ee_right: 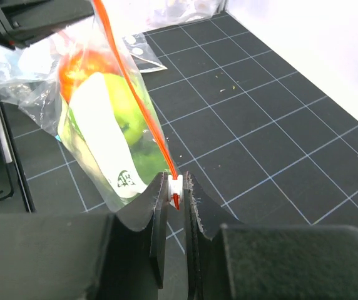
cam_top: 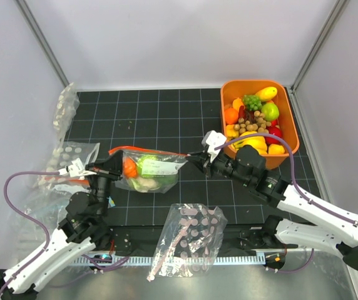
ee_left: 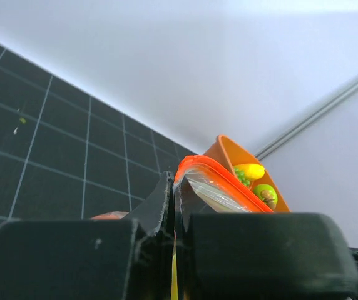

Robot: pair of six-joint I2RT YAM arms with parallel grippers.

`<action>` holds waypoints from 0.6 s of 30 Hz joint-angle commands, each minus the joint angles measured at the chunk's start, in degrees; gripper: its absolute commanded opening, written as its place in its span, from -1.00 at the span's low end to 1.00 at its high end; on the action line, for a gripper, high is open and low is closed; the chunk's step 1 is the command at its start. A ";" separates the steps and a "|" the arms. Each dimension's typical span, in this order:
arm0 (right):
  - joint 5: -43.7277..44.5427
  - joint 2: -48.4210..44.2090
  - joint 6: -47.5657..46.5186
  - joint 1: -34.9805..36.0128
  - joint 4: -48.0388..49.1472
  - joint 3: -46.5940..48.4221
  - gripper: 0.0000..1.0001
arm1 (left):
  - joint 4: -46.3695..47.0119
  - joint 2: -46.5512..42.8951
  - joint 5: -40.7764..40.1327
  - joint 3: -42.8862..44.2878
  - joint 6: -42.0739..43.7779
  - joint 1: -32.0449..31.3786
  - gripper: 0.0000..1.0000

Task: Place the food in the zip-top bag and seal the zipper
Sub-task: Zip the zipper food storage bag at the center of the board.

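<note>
The clear zip-top bag (cam_top: 151, 170) hangs stretched between my two grippers, a little above the black mat. Inside it show the orange piece (cam_top: 129, 167), the green pepper (cam_top: 151, 167) and the white cauliflower (cam_top: 143, 183). Its orange-red zipper (cam_top: 148, 150) runs taut along the top. My left gripper (cam_top: 108, 167) is shut on the bag's left corner (ee_left: 180, 172). My right gripper (cam_top: 199, 160) is shut on the white slider (ee_right: 176, 186) at the zipper's right end. The right wrist view shows the bag (ee_right: 101, 125) with the food and the zipper (ee_right: 135, 87).
An orange bin (cam_top: 290, 125) of toy fruit stands at the back right. A pink-dotted clear bag (cam_top: 188, 240) lies at the front middle. White-dotted clear bags (cam_top: 66, 156) lie at the left, with another (cam_top: 65, 109) at the back left wall.
</note>
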 commanded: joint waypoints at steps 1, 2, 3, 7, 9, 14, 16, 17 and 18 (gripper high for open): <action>9.19 -1.56 0.41 -0.30 0.35 1.42 -0.98 | -1.87 -0.50 -16.74 1.46 -4.39 1.06 -0.99; 10.07 -2.43 0.41 -0.30 0.53 1.16 -0.98 | -2.40 -0.23 -17.36 1.64 -5.00 1.06 -0.99; 11.12 -2.87 0.32 -0.30 1.14 0.72 -0.98 | -2.32 0.12 -17.63 1.73 -5.36 1.06 -0.99; 10.60 -4.20 0.32 -0.30 2.11 -0.34 -0.98 | 1.19 1.96 -14.22 1.21 -3.87 0.97 -0.99; 11.65 -3.58 0.50 -0.30 1.93 0.01 -0.98 | 6.43 4.32 -10.62 0.85 -0.20 0.98 -0.99; 16.66 -1.91 1.55 -0.39 1.85 0.36 -0.98 | 13.77 13.11 4.15 2.43 4.75 1.06 -0.96; 18.85 -1.12 1.82 -0.39 1.76 0.45 -0.98 | 14.03 17.41 7.32 4.27 5.45 0.98 -0.92; 22.00 -0.95 2.16 -0.39 1.93 0.45 -0.98 | 13.51 18.65 9.59 5.06 5.45 0.98 -0.92; 23.59 -0.86 2.95 -0.56 1.93 0.19 -0.98 | 13.85 19.97 11.10 5.51 5.54 0.98 -0.88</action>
